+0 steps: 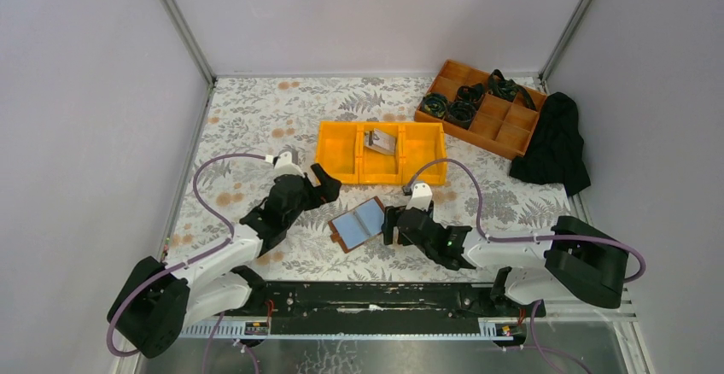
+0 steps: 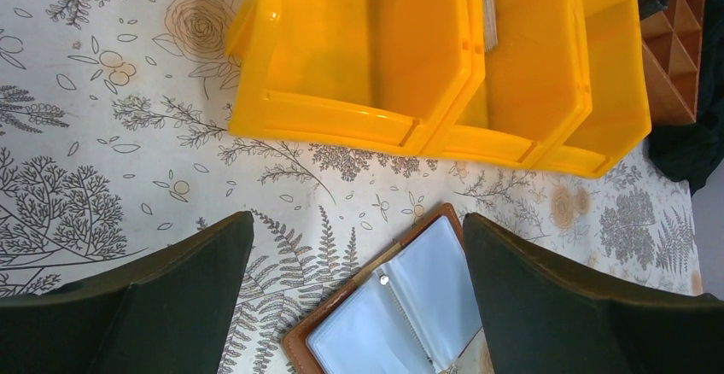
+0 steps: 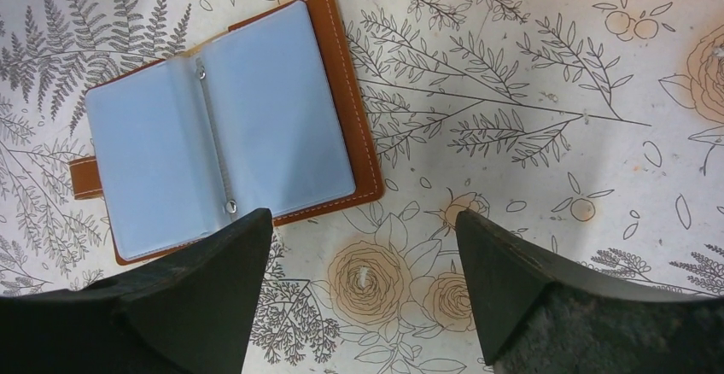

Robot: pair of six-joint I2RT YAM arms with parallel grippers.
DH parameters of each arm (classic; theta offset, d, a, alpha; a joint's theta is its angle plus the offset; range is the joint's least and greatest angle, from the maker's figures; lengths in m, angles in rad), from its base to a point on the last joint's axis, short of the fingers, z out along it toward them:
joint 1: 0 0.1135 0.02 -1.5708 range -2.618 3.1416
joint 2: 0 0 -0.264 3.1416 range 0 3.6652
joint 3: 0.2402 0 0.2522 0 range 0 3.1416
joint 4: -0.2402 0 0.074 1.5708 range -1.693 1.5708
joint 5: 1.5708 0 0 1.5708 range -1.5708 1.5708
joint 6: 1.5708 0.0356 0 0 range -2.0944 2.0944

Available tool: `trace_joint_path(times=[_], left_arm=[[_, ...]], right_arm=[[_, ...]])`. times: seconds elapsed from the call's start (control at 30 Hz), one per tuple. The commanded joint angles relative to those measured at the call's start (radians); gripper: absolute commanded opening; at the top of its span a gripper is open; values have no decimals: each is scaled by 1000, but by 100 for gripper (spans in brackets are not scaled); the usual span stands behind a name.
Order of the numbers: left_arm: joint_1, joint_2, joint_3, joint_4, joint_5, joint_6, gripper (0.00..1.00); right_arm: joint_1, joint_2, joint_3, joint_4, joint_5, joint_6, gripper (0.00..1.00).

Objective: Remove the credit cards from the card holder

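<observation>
Inside yellow bin (image 1: pixel 340 150), credit cards (image 1: pixel 380 141) indistinct

**Bins, tray and cloth on the floral table**

A floral tablecloth (image 1: pixel 256 109) covers the whole table, with ferns and roses in brown and grey. Mid-table sits a yellow bin (image 1: pixel 337 148), three compartments side by side, long side facing the near edge. Just behind it to the right, a brown divider tray (image 1: pixel 504 126) lies at an angle, and black coiled straps (image 1: pixel 450 108) sit in several of its cells. Right beside that tray, a black cloth (image 1: pixel 555 148) lies crumpled at the table's right edge. Pale walls (image 1: pixel 85 92) close in on three sides.
</observation>
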Motion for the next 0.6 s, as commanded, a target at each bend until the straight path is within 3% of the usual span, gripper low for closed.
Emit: trace_joint_path(times=[0.0,0.33,0.57], left_arm=[[3,14,18,11,18,2,100],[5,21,17,15,22,6,100],[5,14,13,12,22,8,100]], right_arm=[[-4,13,38,-9,4,0,87],[-3,20,53,-36,6,-10,99],[-4,3,62,-57,-9,-10,99]])
